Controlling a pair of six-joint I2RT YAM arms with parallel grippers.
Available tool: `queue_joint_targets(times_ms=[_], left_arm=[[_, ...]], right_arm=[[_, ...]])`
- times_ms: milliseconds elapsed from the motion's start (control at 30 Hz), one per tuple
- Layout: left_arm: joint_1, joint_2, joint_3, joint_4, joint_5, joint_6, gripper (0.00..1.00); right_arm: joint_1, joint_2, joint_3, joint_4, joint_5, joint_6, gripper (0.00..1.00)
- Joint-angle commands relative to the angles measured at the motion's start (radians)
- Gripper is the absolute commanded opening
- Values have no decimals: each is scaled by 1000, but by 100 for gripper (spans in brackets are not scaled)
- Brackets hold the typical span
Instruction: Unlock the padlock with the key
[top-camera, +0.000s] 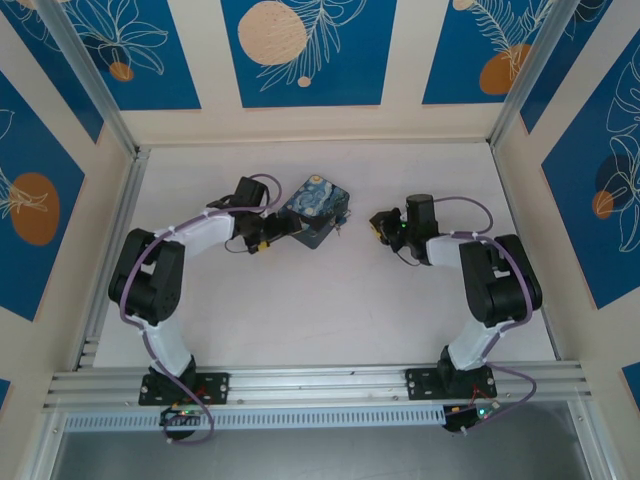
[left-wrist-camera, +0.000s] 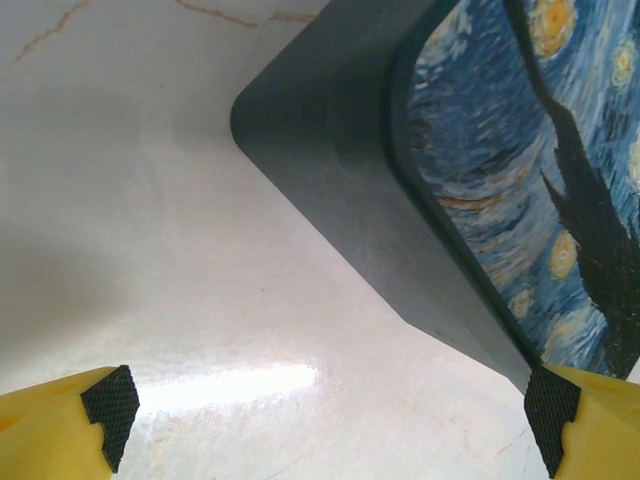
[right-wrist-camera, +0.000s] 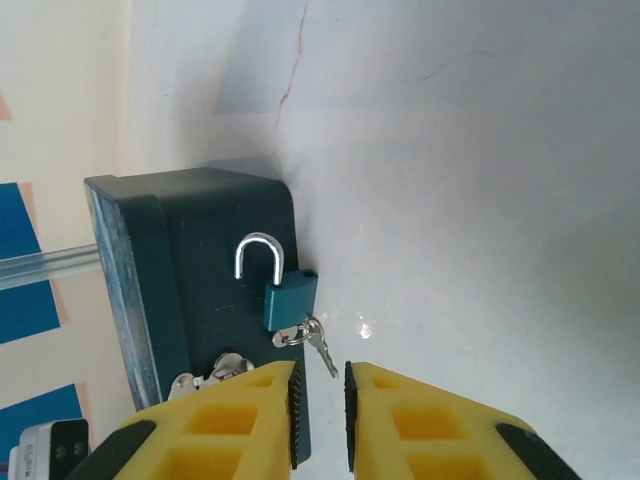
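The small blue padlock (right-wrist-camera: 290, 300) lies against the dark side of the Starry Night tin (right-wrist-camera: 190, 270). Its silvery shackle (right-wrist-camera: 257, 250) stands sprung, with one leg free of the body. A key (right-wrist-camera: 291, 338) sits in the padlock's underside, and a second key (right-wrist-camera: 323, 354) dangles from its ring. My right gripper (right-wrist-camera: 320, 400) is just short of that dangling key; its jaws are a narrow gap apart with nothing between them. My left gripper (left-wrist-camera: 330, 420) is wide open at the tin's (left-wrist-camera: 380, 200) other corner, its right pad (left-wrist-camera: 550, 405) at the tin's edge.
The tin (top-camera: 318, 212) lies tilted at the table's middle back, between the left gripper (top-camera: 272, 232) and the right gripper (top-camera: 376, 224). A silvery latch (right-wrist-camera: 205, 375) sticks out of the tin's side near my right fingers. White tabletop (top-camera: 330, 300) stretches in front.
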Motion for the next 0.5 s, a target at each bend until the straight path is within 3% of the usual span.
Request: queue_joint_targets(times_ms=[0,233,467], left_arm=[[33,-34,8,-61,-48,32,100],[94,-67,64,-108,-53,54,100],[140,-126,93,-140,-26,52,100]], right_arm=[[29,-14,47,-60,-57,-37,19],[136,103,253,-185,-48,-63,16],[219,364,552,-269,-78,-39,13]])
